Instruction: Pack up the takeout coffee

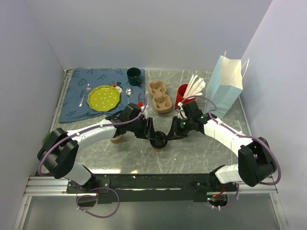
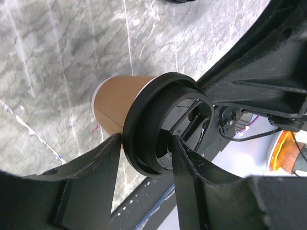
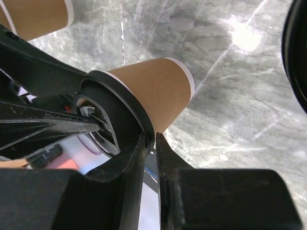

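Note:
The takeout coffee (image 1: 158, 142), a brown kraft cup with a black lid, stands on the marble table between both arms. My left gripper (image 1: 150, 132) straddles the lid's rim from the left. In the left wrist view its fingers (image 2: 144, 141) touch both sides of the lid (image 2: 165, 120), one under the rim beside the cup wall (image 2: 115, 103), one on the lid's top. My right gripper (image 1: 169, 134) comes from the right. In the right wrist view it (image 3: 150, 136) is nearly closed, pinching the lid's rim below the cup (image 3: 153, 91).
A second kraft cup (image 1: 117, 139) stands under my left arm and shows in the right wrist view (image 3: 33, 17). Behind are a pulp cup carrier (image 1: 159, 97), a red cup of white sticks (image 1: 183, 93), a light blue paper bag (image 1: 225, 86), a green mug (image 1: 135, 76) and a green plate (image 1: 104, 98).

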